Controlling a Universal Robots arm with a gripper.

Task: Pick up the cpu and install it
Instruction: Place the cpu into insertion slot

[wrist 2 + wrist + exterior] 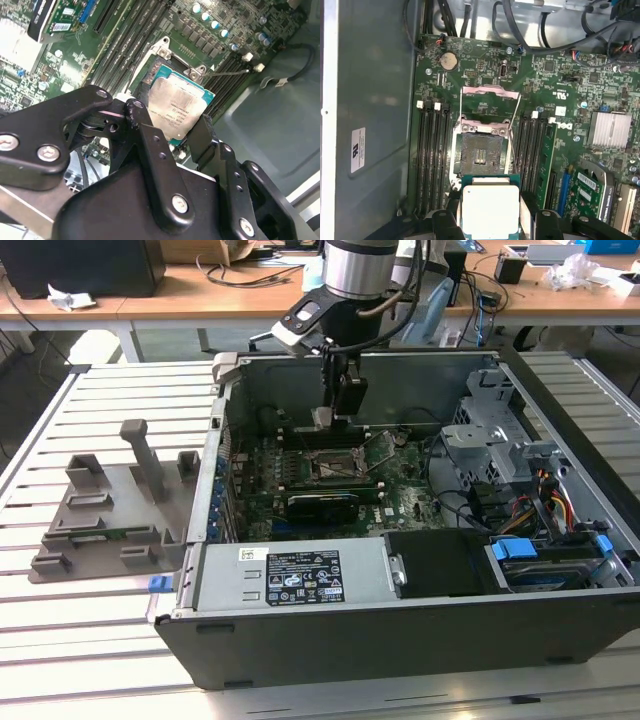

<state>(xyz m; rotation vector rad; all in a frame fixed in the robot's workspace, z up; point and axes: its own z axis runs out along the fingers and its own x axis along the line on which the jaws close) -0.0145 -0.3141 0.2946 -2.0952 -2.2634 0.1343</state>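
Second wrist view: two black fingers point(150, 145) of the gripper point(170, 125) pinch the cpu point(179, 107) by opposite edges.
The cpu, its silver top towards the cameras, hangs clear of the open socket point(482, 152) in the first wrist view, not seated. The green motherboard point(555, 95) surrounds the socket, inside the open computer case point(400, 635).

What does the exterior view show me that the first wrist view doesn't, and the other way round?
Exterior view: the robot arm, the whole open computer case and a grey tray beside it on the slatted table. First wrist view: a round coin battery and a finned silver heat sink on the motherboard. Both: the gripper holding the cpu above the open socket, not yet seated.
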